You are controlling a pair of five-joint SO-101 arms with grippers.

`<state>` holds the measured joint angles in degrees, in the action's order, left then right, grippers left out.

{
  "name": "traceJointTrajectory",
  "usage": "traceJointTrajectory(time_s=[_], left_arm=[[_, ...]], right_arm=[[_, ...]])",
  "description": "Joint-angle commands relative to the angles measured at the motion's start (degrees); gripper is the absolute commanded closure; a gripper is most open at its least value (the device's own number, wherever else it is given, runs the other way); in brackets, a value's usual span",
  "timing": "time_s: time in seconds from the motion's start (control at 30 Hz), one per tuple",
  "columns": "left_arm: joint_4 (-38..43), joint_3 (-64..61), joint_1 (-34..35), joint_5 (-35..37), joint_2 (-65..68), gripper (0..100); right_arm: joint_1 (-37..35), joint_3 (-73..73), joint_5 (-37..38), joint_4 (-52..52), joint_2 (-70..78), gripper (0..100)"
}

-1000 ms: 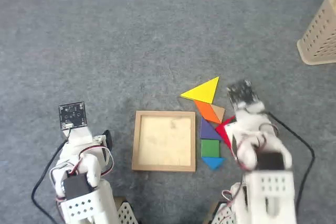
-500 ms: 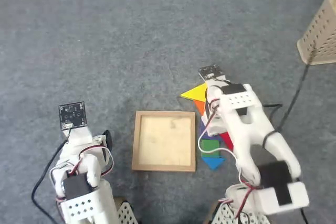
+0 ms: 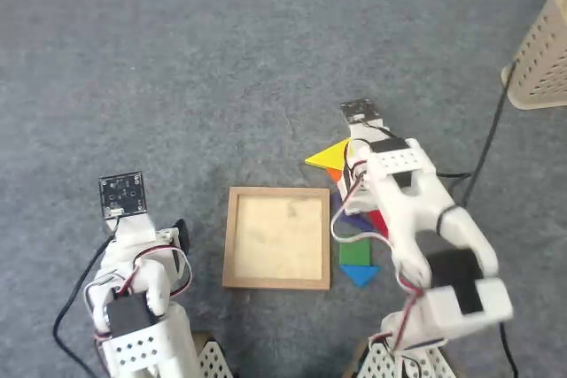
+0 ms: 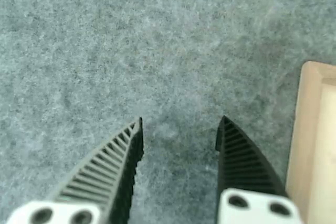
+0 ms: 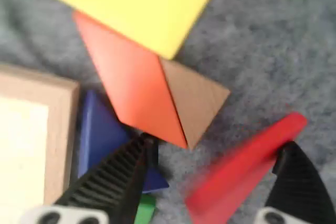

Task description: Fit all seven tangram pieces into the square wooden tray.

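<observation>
Nothing is done yet: the square wooden tray (image 3: 276, 195) sits bare at the centre of the high view, and all the pieces I can count lie on the carpet along its right side. All seven are left to place.

From above I get the layout. The yellow triangle (image 3: 328, 157) is uppermost in the cluster, and the green square (image 3: 354, 250) and a light blue triangle (image 3: 359, 273) are at its lower end. My right arm lies across the middle of the group.

The right wrist camera lays out what sits under that arm. The orange parallelogram (image 5: 134, 95) touches the yellow triangle's corner, with a tan triangle (image 5: 194, 103) flush against it. A dark blue triangle (image 5: 100, 135) is beside the tray's rim, and a red triangle (image 5: 244, 163) looks tilted up off the carpet. My right gripper (image 5: 212, 153) is spread wide and holds nothing, one finger at the orange piece's tip and the other at the red piece's end.

My left gripper (image 4: 180, 124) is parted and empty over bare carpet, beside the tray's other edge.
</observation>
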<state>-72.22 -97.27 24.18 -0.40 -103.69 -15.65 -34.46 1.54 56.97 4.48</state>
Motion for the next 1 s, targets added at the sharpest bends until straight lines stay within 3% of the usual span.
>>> traceJointTrajectory(time_s=[0.0, 0.3, 0.53, 0.77, 0.97], left_arm=[[-0.26, 0.75, -0.18, -0.35, -0.79, 78], [-0.26, 0.75, -0.18, -0.35, -0.79, 78], [-0.26, 0.75, -0.18, -0.35, -0.79, 78], [-0.26, 0.75, -0.18, -0.35, -0.79, 78], [-0.26, 0.75, -0.18, -0.35, -0.79, 78]], right_arm=[[1.63, 0.79, -3.25, -1.71, 0.75, 65.9], [7.08, 0.70, -2.99, 0.13, 0.84, 66.9], [7.08, 0.53, -2.99, 0.04, 0.92, 82.6], [5.32, 1.67, -0.44, 2.86, -6.11, 73.4], [2.42, -3.43, 4.13, 5.67, -18.51, 72.5]])
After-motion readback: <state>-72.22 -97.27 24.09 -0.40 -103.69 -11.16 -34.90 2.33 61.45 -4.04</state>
